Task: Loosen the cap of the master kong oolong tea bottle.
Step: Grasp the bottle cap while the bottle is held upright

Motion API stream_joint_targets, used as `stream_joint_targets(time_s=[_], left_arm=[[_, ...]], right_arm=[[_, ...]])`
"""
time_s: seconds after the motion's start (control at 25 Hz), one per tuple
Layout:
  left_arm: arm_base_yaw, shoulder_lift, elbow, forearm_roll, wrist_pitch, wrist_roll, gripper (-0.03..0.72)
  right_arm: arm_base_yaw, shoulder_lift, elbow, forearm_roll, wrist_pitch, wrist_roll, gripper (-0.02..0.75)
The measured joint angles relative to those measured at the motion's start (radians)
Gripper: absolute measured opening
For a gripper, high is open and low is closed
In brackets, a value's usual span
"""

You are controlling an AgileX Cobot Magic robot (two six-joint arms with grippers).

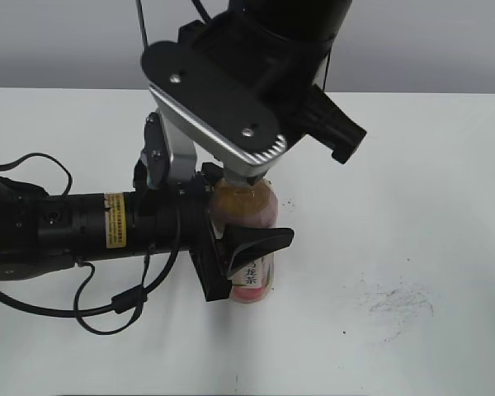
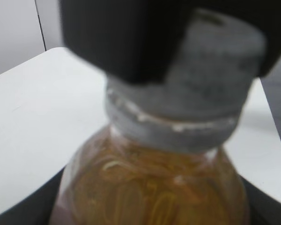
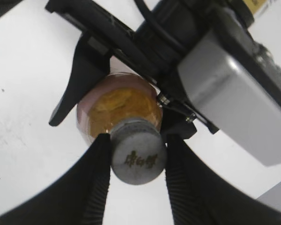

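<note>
The right gripper [image 3: 136, 159] comes down from above, its ribbed fingers [image 3: 99, 173] pinching the cap [image 3: 138, 157] on both sides. Beneath it, the left gripper [image 1: 243, 260] reaches in sideways and clamps the body of the master kong oolong tea bottle [image 1: 249, 216], which stands upright on the white counter [image 1: 396, 206].

Left arm [image 1: 74, 227]: black tube, yellow warning sticker, loose black cables. Right arm [image 1: 231, 91]: black, silver bracket with two screws. Fingers [image 3: 96, 183] black, ribbed.
</note>
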Motion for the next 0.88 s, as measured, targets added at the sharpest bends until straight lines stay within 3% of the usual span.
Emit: stream_joint_targets(time_s=[0.28, 0.52, 0.72, 0.88], left_arm=[[0.0, 0.0, 0.0, 0.0, 0.0, 0.0, 0.447], [0.0, 0.0, 0.0, 0.0, 0.0, 0.0, 0.447], [0.0, 0.0, 0.0, 0.004, -0.001, 0.001, 0.447], [0.0, 0.0, 0.0, -0.003, -0.001, -0.004, 0.447]], right_arm=[[0.0, -0.002, 0.0, 0.001, 0.0, -0.438, 0.27], [-0.001, -0.002, 0.0, 0.008, 0.0, -0.559, 0.271], [-0.004, -0.002, 0.0, 0.018, 0.004, -0.398, 0.29], [-0.001, -0.001, 0.0, 0.065, 0.011, -0.003, 0.441]])
